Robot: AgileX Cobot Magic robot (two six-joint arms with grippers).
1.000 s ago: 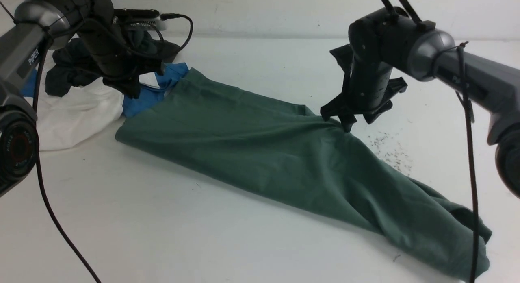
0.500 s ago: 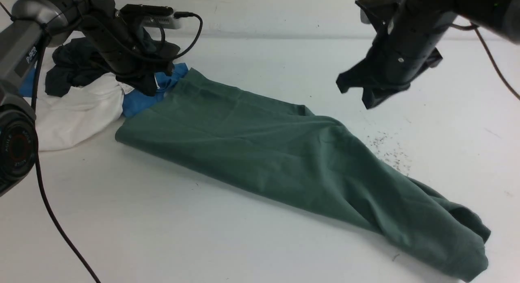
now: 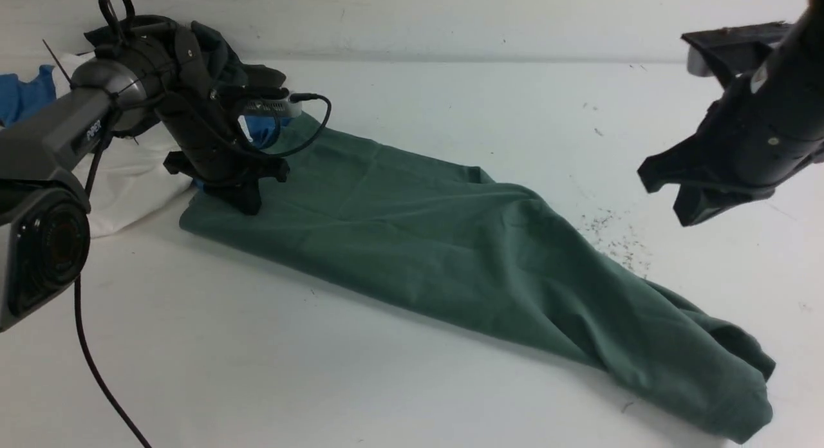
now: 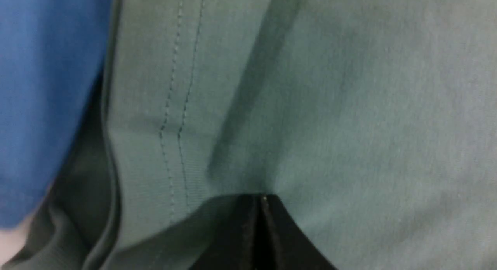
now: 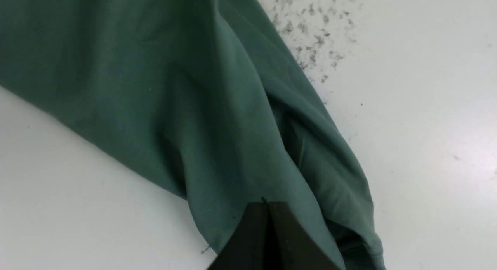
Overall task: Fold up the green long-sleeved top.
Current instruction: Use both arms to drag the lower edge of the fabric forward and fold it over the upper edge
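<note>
At the green top's [image 3: 450,242] left end — left jaws closed.

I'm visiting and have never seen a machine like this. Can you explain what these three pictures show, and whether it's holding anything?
It is a robot with two black jointed arms, each ending in a two-fingered tool. The wide picture is taken from between the arms, looking forward. The two close-ups come from small cameras on the wrists, each looking past its own tool. On the white table lies a green long-sleeved top, stretched out in a long strip. A white garment and a blue garment are piled by its far left end. The left tool is shut, with its tip resting on that end of the top; no cloth shows between its fingers. The right tool is also shut, up in the air over the other end, holding nothing.
</note>
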